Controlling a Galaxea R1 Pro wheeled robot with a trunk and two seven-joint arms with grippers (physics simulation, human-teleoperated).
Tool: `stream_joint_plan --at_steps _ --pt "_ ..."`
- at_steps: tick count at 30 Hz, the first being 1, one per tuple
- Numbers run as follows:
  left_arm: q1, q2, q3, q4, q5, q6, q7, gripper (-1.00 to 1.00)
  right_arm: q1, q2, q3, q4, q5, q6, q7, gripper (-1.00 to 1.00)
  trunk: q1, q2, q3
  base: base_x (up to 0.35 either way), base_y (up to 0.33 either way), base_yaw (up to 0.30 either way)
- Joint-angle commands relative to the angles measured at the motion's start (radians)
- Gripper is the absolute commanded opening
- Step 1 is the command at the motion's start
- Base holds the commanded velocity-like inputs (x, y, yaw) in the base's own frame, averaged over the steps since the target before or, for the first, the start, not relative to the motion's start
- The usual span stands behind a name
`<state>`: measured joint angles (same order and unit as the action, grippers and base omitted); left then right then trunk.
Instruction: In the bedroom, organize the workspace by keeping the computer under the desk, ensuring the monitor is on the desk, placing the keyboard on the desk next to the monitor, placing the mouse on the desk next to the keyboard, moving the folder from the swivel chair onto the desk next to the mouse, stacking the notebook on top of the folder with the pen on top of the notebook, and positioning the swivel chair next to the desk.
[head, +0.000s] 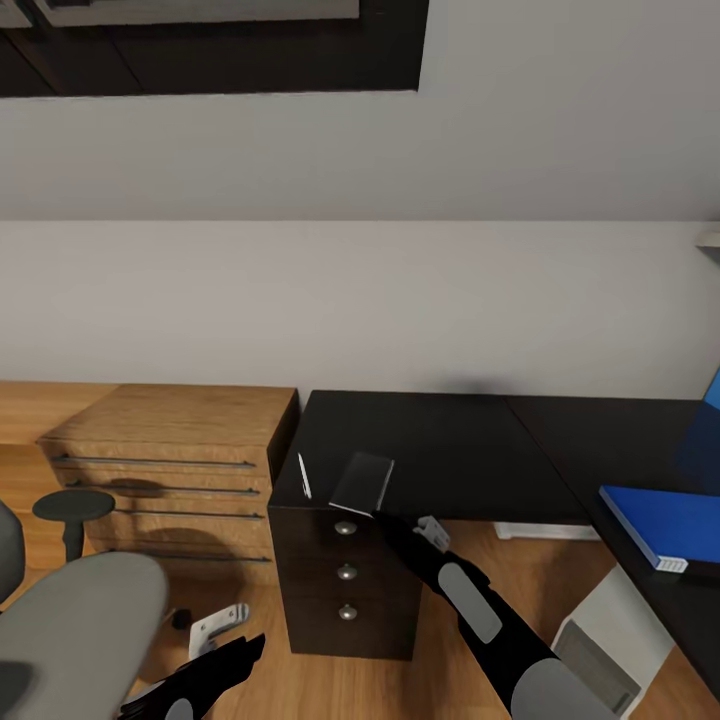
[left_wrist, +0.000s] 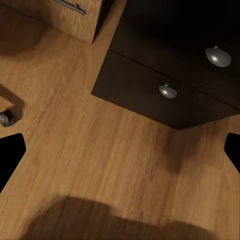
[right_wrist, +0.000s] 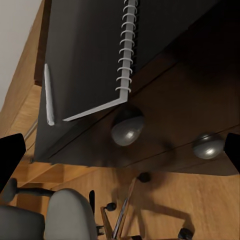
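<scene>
The dark grey notebook (head: 362, 483) lies on the black desk (head: 450, 450) above the drawer unit, one corner jutting over the front edge. In the right wrist view its spiral binding (right_wrist: 126, 45) shows. The slim pen (head: 304, 475) (right_wrist: 48, 95) lies just left of it. My right gripper (head: 386, 520) (right_wrist: 120, 150) is open, just below and in front of the notebook's corner, with nothing between its fingers. The blue folder (head: 658, 524) rests on the desk's right wing, above the grey computer (head: 600, 655). The swivel chair (head: 75, 620) stands at lower left. My left gripper (head: 235, 655) (left_wrist: 120, 150) hangs open over the floor.
A light wooden dresser (head: 170, 470) stands against the desk's left side. The black drawer unit (head: 345, 575) with round knobs (right_wrist: 127, 127) sits under the notebook. The chair's wood-coloured base (head: 215, 628) stands on the wood floor. A blue panel (head: 712, 392) rises at far right.
</scene>
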<state>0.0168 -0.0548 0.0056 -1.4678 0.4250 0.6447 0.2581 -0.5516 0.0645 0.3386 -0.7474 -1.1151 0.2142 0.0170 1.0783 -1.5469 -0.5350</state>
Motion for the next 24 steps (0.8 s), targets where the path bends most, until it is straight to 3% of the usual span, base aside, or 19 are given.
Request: stream_joint_plan --at_steps 1,9,14,15,18,24 --pt "0.000 0.000 0.001 -0.002 0.011 0.003 0.008 1.00 -0.001 0.000 0.001 0.000 -0.005 0.000 0.001 1.00 0.004 -0.008 -0.004 0.000 0.000 0.000" --pt "0.000 0.000 0.001 -0.003 0.011 0.003 0.007 1.00 -0.001 0.000 0.022 0.000 -0.003 -0.041 0.003 1.00 0.035 -0.064 -0.029 0.000 0.000 0.000" --pt "0.000 0.000 0.001 -0.029 0.011 0.003 0.006 1.00 -0.001 0.002 0.085 0.000 -0.003 -0.135 0.002 1.00 0.054 -0.099 -0.045 0.000 0.000 0.000" --pt "0.000 -0.001 0.000 -0.064 0.011 0.004 0.005 1.00 -0.001 0.003 0.121 0.000 -0.004 -0.194 0.002 1.00 0.054 -0.099 -0.045 0.000 0.000 0.000" --pt "0.000 -0.002 -0.002 -0.110 0.012 0.007 0.004 1.00 -0.001 0.004 0.164 0.000 -0.005 -0.272 0.002 1.00 0.054 -0.099 -0.045 0.000 0.000 0.000" --pt "0.000 -0.007 -0.026 -0.146 0.013 0.008 0.002 1.00 -0.001 0.006 0.207 0.001 -0.006 -0.372 0.001 1.00 0.054 -0.099 -0.045 0.000 0.000 0.000"
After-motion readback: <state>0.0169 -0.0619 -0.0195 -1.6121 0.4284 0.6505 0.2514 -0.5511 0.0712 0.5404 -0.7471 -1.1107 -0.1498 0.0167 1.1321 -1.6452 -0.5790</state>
